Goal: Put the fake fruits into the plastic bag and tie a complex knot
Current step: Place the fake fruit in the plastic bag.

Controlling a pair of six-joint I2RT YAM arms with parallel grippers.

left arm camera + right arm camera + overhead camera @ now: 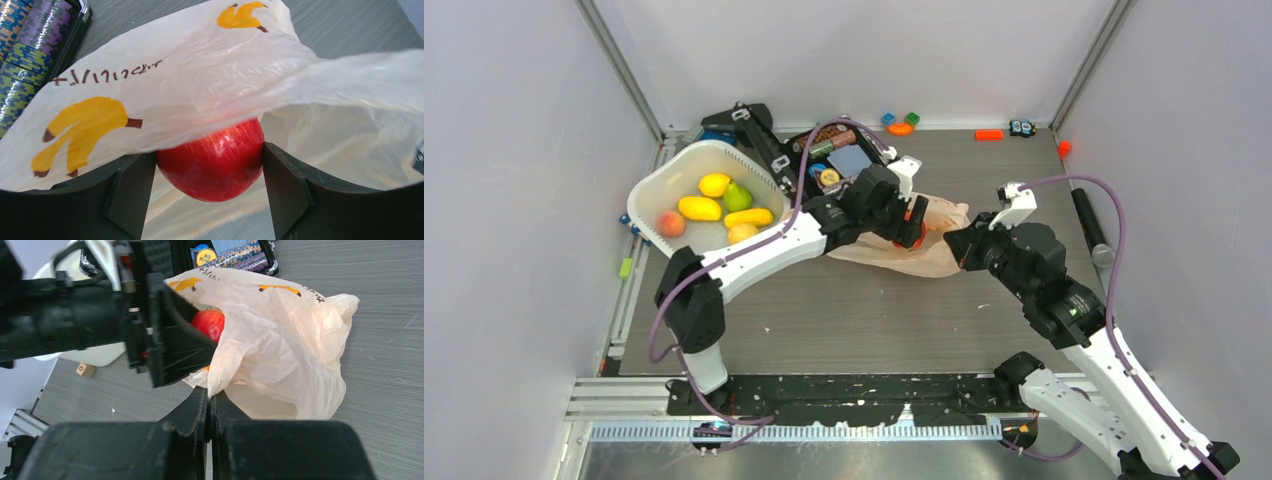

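Grey tabletop (874,320), plastic bag (946,214) centred.
Left gripper (210,172) clamps red apple (212,150) at its mouth; right gripper (210,399), three o'clock, pinches the rim, likely propping it open.

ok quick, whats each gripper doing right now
Left gripper: closed on the apple, at the bag's mouth.
Right gripper: closed, pinching the bag edge.

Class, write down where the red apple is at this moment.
In the left wrist view the red apple sits clamped in the left tool, at the mouth of the plastic bag, mid-table, right of the white tub.
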